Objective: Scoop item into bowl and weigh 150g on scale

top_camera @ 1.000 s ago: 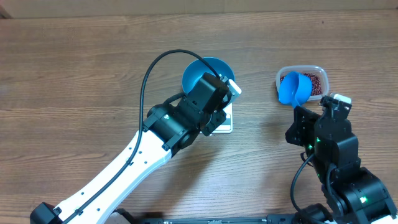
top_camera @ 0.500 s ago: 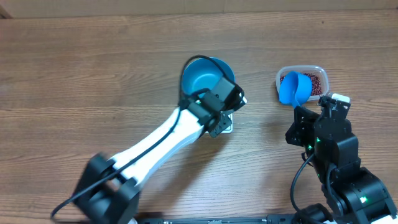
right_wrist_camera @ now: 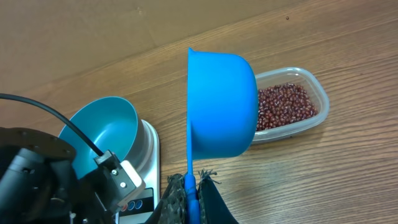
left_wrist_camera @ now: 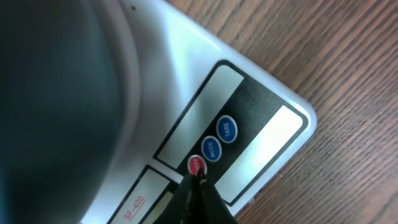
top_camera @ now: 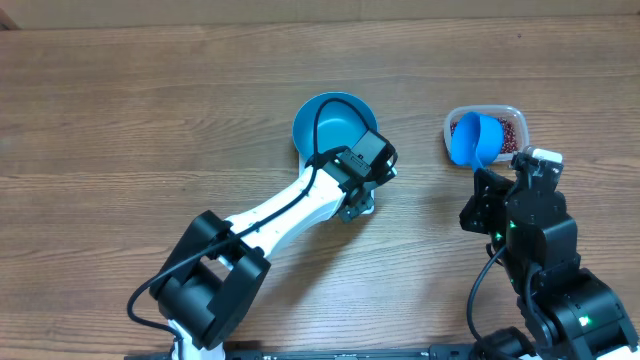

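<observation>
Sitting as a loose dark-red heap in the clear plastic tub (right_wrist_camera: 322,106), the beans (right_wrist_camera: 285,106) are at the far right of the wood table (top_camera: 150,120). Blue bowl (top_camera: 322,125) stands on the white scale (left_wrist_camera: 283,134) near table centre, well apart from the tub; its blue inner wall shows in overhead + R wrist views. Scale's dark button strip has the red button (left_wrist_camera: 196,165), MODE button (left_wrist_camera: 212,149) and TARE button (left_wrist_camera: 227,129) in a row.

L gripper (left_wrist_camera: 200,186): fingers pressed together, tips down on the red button, w/ the bowl's dark side filling the L wrist view beside it. L arm reaches in diagonally from the near-left.

R gripper (right_wrist_camera: 191,194): fingers pinch the handle of the blue scoop (right_wrist_camera: 224,102). Scoop is held on edge, up off the table, open side facing left, just in front of the tub w/ beans showing behind it. Can't tell if anything's in the scoop.
</observation>
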Robot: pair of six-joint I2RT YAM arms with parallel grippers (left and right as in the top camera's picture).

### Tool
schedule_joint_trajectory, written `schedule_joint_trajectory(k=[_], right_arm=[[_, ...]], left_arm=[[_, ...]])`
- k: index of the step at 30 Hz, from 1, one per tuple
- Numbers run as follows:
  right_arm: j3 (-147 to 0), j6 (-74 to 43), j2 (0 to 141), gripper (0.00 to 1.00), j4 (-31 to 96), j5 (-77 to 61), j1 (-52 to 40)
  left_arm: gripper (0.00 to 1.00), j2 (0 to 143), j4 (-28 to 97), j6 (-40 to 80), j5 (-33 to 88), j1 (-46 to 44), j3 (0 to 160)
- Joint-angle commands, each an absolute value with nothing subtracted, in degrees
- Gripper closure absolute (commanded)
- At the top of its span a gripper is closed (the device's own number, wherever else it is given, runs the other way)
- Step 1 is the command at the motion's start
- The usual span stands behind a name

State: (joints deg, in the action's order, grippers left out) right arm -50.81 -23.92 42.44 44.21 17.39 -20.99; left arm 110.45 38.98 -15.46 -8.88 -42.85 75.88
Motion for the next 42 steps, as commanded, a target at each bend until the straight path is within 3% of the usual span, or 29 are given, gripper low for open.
schedule_joint_trajectory(k=[1,42], right_arm=[[-52.1,-23.44,42.17,0.96,43.64,18.44,-20.86],[-52.1,-23.46,42.17,0.96,43.66,18.41,-20.86]], left_arm=[[0.96,112.88,38.7,-16.78,-9.58,-42.35,75.68],[0.96,114.02,36.07,-16.71,-9.43,-41.63,75.13]])
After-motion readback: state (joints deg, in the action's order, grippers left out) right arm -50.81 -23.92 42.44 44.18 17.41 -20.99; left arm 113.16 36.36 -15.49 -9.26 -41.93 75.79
